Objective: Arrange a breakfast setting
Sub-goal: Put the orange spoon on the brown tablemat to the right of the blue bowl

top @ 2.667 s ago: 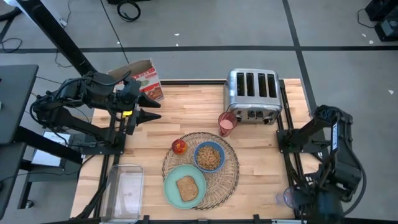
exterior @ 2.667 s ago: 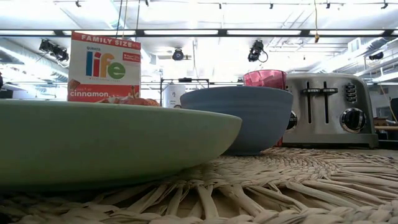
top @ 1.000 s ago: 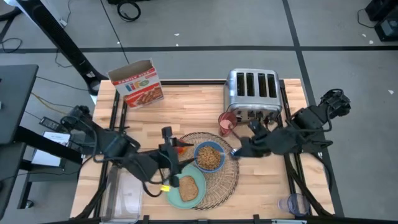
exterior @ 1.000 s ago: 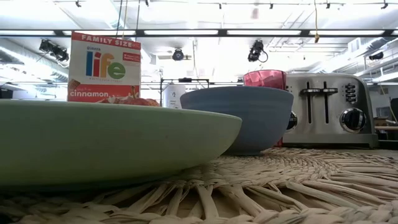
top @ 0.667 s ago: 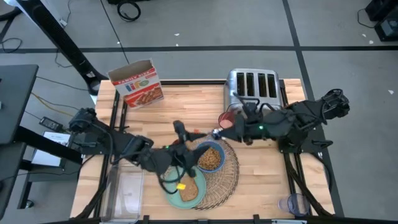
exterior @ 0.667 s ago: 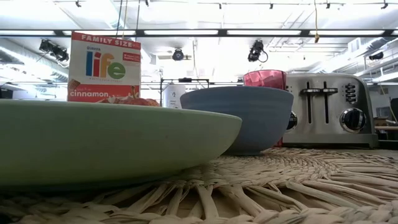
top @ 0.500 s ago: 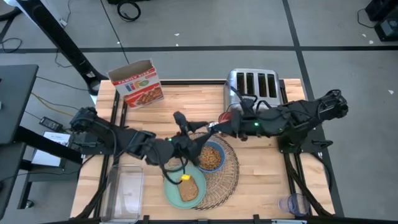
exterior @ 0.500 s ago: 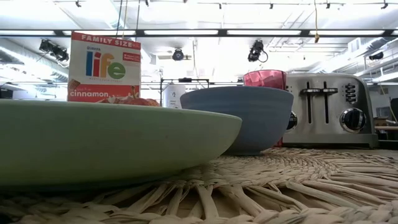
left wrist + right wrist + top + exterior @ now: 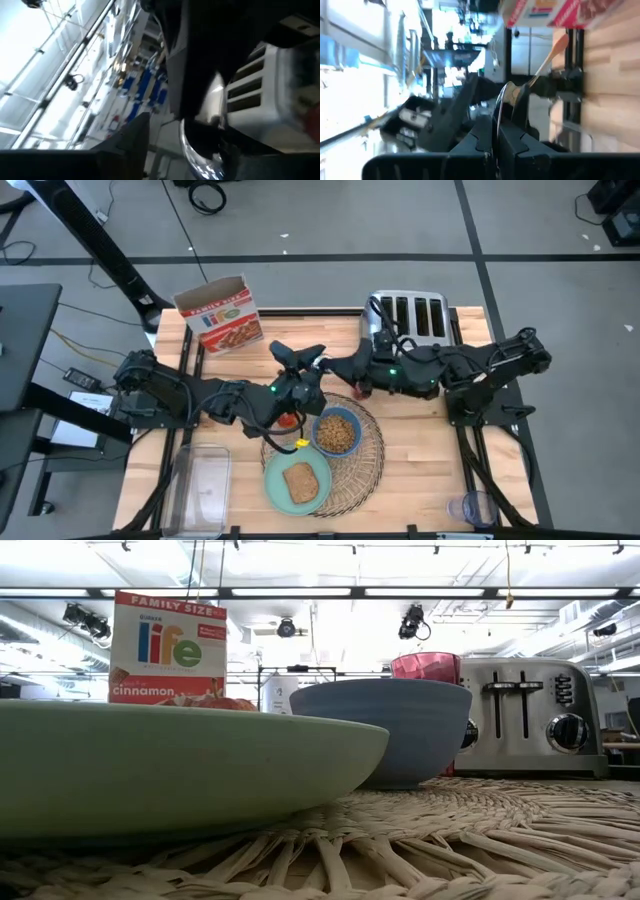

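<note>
My right gripper [image 9: 336, 372] reaches in from the right and is shut on the orange-handled spoon [image 9: 547, 60], high above the table's far middle. My left gripper [image 9: 300, 358] reaches in from the left, open, right beside it; I cannot see it touching anything. Below them lies the woven placemat [image 9: 365, 470]. On it rest the green plate [image 9: 274, 480] with the toast [image 9: 300, 481] and the blue bowl [image 9: 337, 432] holding cereal. The red apple [image 9: 289, 418] shows under my left arm. The pink cup [image 9: 425, 666] stands by the toaster, mostly under my right arm in the high view. My right gripper pinches the spoon's metal bowl end [image 9: 496, 116] edge-on between its two shut fingers. The fingers come about level from the table's right. The orange handle [image 9: 551, 56] sticks out ahead of the fingers, toward the cereal box. The spoon is lifted clear of the table.
A chrome toaster [image 9: 405, 318] stands at the far right and a cereal box [image 9: 220, 315] at the far left. A clear plastic bin [image 9: 200, 480] sits at the near left edge. Bare wood shows right of the placemat.
The right gripper has risen from the near right corner and gone toward the far edge. The left came from beside the cereal box, and the right moved leftward with the spoon. Both are now about level and meet above the far middle.
</note>
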{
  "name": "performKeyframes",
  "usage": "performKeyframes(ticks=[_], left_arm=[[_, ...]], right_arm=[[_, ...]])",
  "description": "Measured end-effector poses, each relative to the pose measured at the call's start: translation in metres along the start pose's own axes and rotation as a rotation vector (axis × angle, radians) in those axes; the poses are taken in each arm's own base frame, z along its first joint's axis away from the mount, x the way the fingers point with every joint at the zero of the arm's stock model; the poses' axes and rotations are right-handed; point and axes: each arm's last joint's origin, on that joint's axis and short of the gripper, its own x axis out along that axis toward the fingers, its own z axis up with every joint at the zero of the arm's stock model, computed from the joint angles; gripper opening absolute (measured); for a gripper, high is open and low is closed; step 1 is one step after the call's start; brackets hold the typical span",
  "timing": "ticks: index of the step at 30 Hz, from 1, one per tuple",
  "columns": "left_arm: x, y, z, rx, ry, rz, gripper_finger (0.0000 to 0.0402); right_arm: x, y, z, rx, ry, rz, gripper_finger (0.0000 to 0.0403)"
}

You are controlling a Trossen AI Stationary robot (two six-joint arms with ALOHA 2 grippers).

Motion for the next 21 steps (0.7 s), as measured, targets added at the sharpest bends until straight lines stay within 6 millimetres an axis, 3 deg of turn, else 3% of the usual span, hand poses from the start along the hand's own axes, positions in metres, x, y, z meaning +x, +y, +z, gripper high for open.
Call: performKeyframes(ticks=[14, 21], left_arm=[[-0.0037, 0.0057, 0.0019, 0.095, 0.039, 0.039, 0.0095], [0.0015, 0.0102, 0.0005, 0.07, 0.047, 0.054, 0.002]], right_arm=[[0.0082, 0.0065, -0.0006, 0.014, -0.165, 0.092, 0.0013], [0.0104, 0.0089, -0.0009, 0.003, -0.205, 0.121, 0.0029]])
